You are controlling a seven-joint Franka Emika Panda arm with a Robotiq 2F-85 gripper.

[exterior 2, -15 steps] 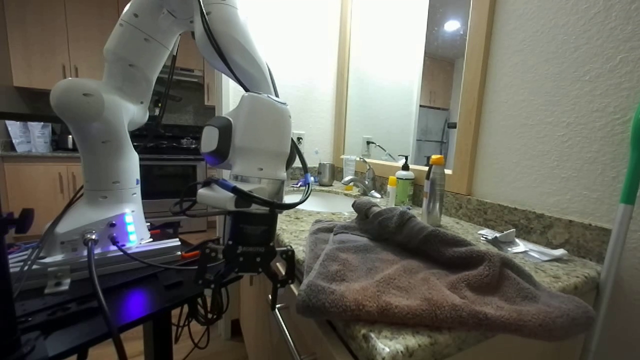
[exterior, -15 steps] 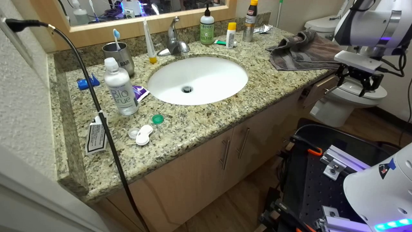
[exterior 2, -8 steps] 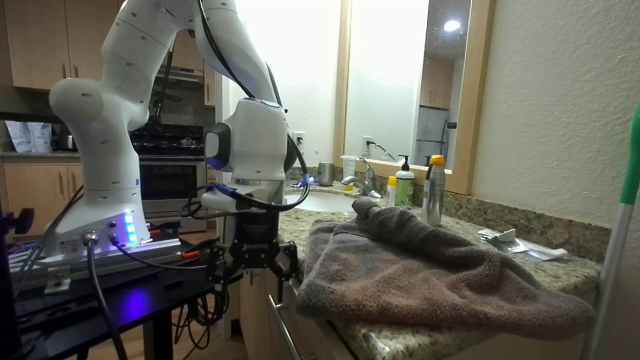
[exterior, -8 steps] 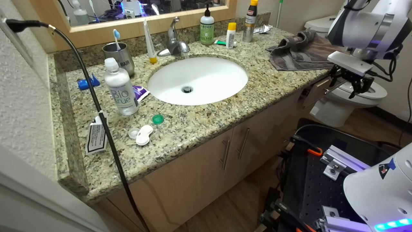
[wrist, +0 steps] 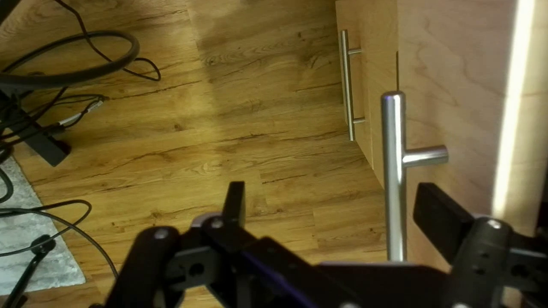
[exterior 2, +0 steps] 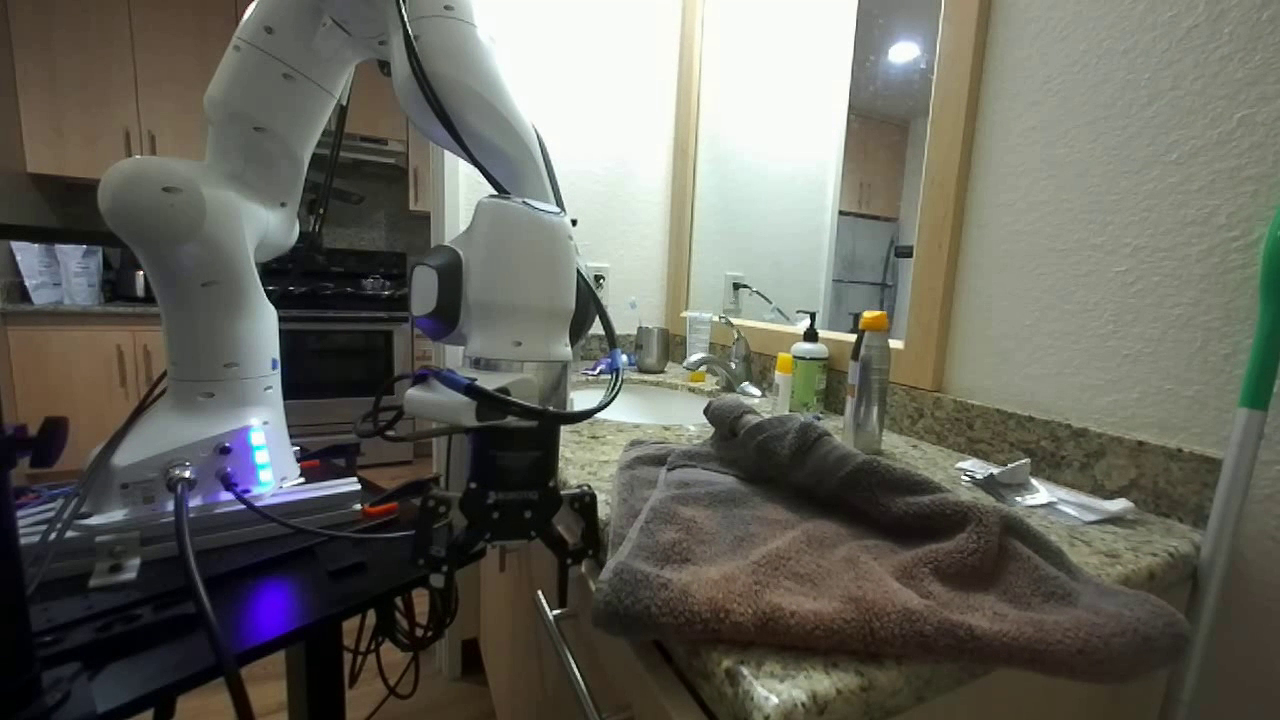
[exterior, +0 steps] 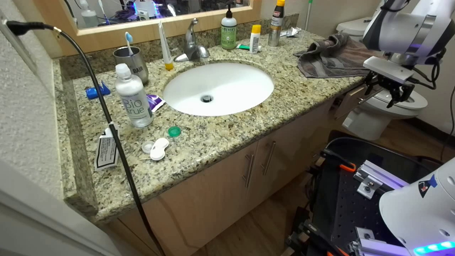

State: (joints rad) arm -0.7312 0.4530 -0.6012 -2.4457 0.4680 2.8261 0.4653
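Pincer [wrist: 332,193] spread wide, metal drawer handle [wrist: 394,192] showing between black fingers [wrist: 441,220], contact hard to tell

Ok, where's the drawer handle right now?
In the wrist view, the drawer handle shows right of centre, between the fingertips of the open gripper, nearer the one at picture right.

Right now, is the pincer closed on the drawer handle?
No, the wrist view shows the pincer wide open, with the drawer handle seen between its separated jaws.
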